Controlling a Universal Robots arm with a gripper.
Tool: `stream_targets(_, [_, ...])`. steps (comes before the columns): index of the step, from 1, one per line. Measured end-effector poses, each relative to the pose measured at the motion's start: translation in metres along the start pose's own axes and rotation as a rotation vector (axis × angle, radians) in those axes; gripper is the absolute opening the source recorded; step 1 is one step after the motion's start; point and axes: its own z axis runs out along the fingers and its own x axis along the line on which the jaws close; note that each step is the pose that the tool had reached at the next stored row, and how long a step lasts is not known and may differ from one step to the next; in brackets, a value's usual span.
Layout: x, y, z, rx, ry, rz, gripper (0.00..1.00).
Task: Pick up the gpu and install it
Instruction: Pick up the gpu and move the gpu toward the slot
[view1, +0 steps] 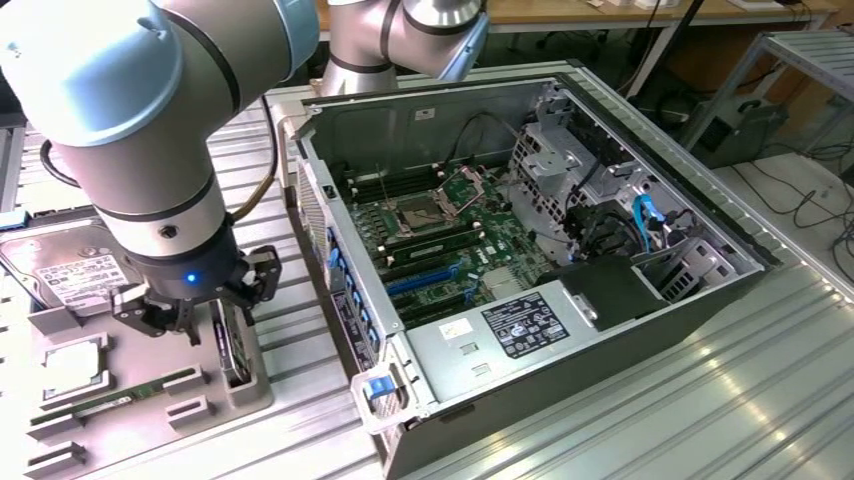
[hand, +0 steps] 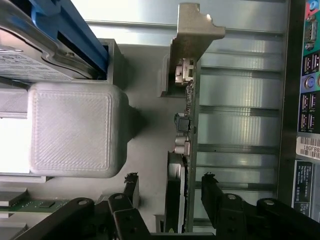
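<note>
1. The gpu is a thin, flat, dark card. It stands on its edge in a slot of the gray tray.
2. At one end of the card is a silver bracket. It is smooth bent metal with a wider flat tip.
3. Small bumpy parts stick out along the side of the card.
4. The tray looks like dull gray plastic. A block on it has round corners and fine lines all over its flat face.
5. The table under the tray is shiny metal with long straight grooves.
6. The pincer has black fingers. They are apart, one on each side of the card, at the end far from the bracket. One finger is just beside the card. The other has a wider gap.
7. In the exterior view the pincer hangs right over the gpu. The card sits on the side of the tray nearest the open computer case.
8. A boxy silver hard drive lies on the other side of the pincer.
</note>
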Motion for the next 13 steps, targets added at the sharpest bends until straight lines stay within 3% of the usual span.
stream_targets(1, [0.0000, 0.0000, 0.0000, 0.0000, 0.0001, 0.000, 0.58])
stream_targets(2, [-0.0002, 0.0000, 0.0001, -0.0001, -0.0001, 0.000, 0.51])
stream_targets(9, [-0.0013, -0.0001, 0.0004, -0.0001, 0.0000, 0.000, 0.50])
stream_targets(12, [-0.0017, -0.0001, 0.0005, 0.0000, -0.0001, 0.000, 0.36])
stream_targets(13, [-0.0020, -0.0001, 0.0005, -0.0001, 0.0000, 0.000, 0.36])
